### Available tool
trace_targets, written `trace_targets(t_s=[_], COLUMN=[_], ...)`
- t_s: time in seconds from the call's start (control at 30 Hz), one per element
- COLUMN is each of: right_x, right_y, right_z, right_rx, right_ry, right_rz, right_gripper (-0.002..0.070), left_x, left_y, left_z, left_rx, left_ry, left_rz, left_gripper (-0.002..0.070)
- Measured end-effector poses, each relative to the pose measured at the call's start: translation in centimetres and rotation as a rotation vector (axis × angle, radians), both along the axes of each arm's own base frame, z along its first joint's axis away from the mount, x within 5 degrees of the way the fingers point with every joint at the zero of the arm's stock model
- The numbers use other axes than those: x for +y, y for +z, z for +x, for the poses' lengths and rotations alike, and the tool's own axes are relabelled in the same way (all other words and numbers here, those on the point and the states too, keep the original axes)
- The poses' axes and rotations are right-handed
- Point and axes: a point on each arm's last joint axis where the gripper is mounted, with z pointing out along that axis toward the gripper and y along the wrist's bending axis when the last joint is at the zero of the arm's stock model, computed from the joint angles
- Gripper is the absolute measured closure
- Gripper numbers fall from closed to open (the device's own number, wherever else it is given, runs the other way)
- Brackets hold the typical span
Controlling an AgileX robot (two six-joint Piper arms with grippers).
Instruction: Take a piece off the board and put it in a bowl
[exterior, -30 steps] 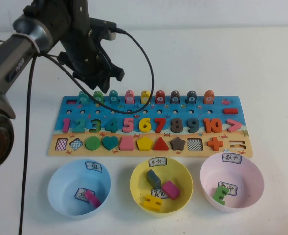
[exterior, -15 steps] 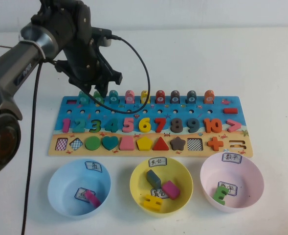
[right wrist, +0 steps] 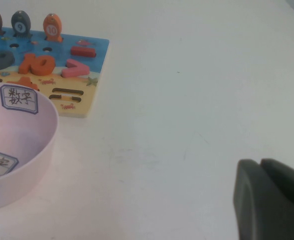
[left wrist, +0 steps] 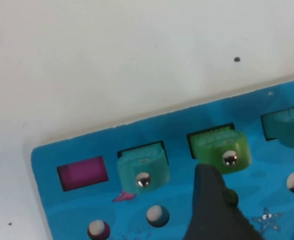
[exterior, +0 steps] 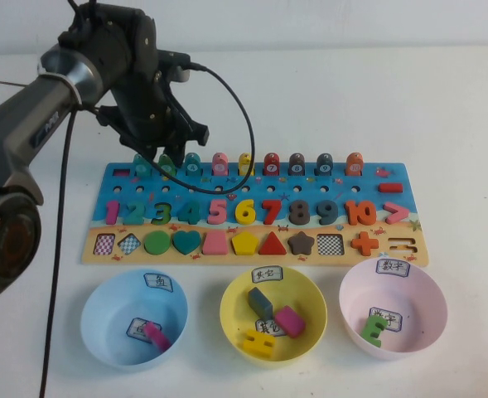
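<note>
surface: white table (exterior: 326, 108) — smooth, matte, a few tiny dark specks | backdrop: pale wall strip along far edge | light: even, soft — faint shadows

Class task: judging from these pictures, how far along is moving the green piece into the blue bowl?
Done: the left gripper hangs open over the green piece. In hand: nothing; the piece sits in its slot on the board. Left: grasp, lift, drop into the blue bowl. Right gripper rests shut, off the board.
</note>
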Motion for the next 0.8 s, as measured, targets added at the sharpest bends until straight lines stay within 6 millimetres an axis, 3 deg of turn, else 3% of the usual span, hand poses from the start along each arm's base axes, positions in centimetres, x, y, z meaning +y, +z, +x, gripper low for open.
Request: trace_targets(t_s=[0.63,0.8], right_x=[0.0,0.0], right_y=[0.0,0.0], right_z=[0.0,0.0], right_rx=[0.000,0.000], right_ry=[0.000,0.000], right_rz=[0.000,0.000], right_gripper=[0.0694,0.0694], left_x=[0.3,0.3], left_y=[-2.2,-2.2], left_z=[1.0,1.1], left_rx=[-0.004,-0.010], left_ry=[0.020,0.019], left_rz=[-0.005,-0.007], left_gripper=[0.0352,0.0442])
